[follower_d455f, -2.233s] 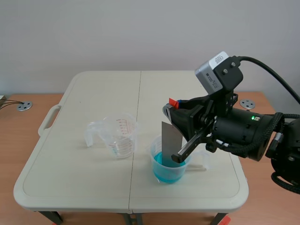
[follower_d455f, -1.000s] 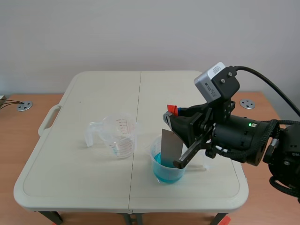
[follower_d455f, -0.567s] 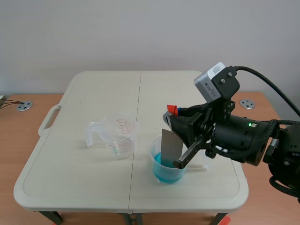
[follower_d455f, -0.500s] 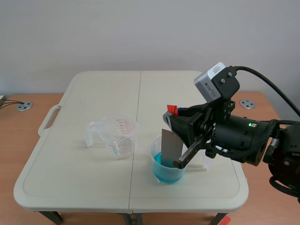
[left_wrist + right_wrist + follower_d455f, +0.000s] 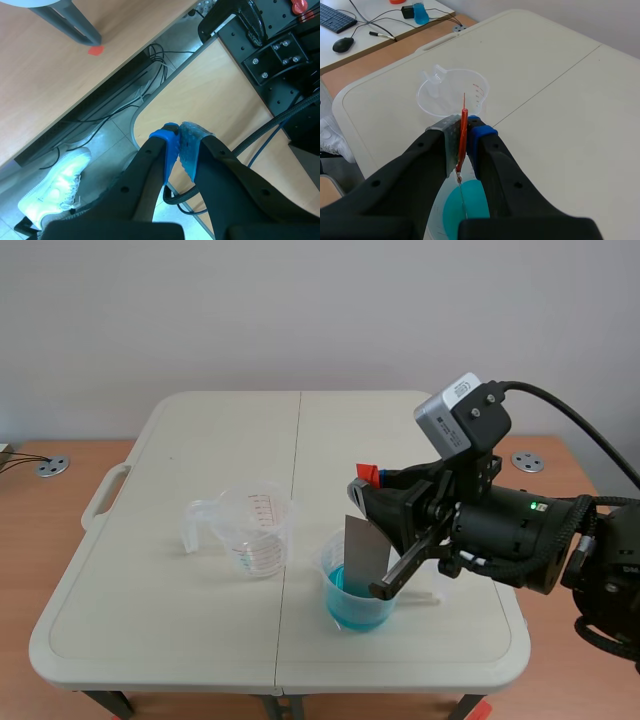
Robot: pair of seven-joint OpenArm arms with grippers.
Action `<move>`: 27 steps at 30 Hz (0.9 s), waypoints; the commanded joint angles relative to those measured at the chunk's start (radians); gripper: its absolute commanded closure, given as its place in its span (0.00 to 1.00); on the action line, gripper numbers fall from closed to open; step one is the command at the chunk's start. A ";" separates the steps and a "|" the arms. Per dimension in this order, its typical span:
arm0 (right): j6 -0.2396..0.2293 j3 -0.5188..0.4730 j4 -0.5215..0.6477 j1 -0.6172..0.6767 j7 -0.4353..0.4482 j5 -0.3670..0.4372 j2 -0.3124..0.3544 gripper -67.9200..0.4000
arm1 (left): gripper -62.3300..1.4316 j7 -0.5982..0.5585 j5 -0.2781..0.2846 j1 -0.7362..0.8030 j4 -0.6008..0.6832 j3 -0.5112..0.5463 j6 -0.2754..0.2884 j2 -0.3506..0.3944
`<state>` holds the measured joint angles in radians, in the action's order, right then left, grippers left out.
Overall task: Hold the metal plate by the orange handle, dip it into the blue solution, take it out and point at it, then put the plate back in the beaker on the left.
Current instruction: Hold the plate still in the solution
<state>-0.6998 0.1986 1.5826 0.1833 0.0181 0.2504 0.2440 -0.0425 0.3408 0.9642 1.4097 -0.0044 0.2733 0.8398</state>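
- Since a couple of seconds ago your right arm has come down a little, sinking the metal plate [image 5: 366, 548] deeper into the blue solution [image 5: 355, 608]; over the last second nothing shifts.
- Dipping is the step in hand: the plate stands upright with its lower edge in the liquid inside the near beaker [image 5: 328, 570], and its upper part shows above the rim.
- What is left, as far as you can judge: lift the plate out, point at it, then set it in the clear beaker [image 5: 258, 530], which stands just beside, on the worktop [image 5: 170, 625].
- Your right tool [image 5: 463, 131] is clamped on the orange handle [image 5: 464, 117], a pad on each side.
- Your left tool [image 5: 179, 142] has its pads together on nothing, off the worktop and above the floor [image 5: 107, 150].
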 commanded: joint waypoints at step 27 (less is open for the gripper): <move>-0.002 -0.004 0.006 -0.003 -0.004 0.013 0.005 0.97 | 0.93 -0.010 0.003 0.000 0.016 -0.005 0.006 0.008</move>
<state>-0.6998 0.1986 1.5826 0.1833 0.0166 0.2550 0.2440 -0.0425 0.3408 0.9642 1.4097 -0.0044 0.2733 0.8398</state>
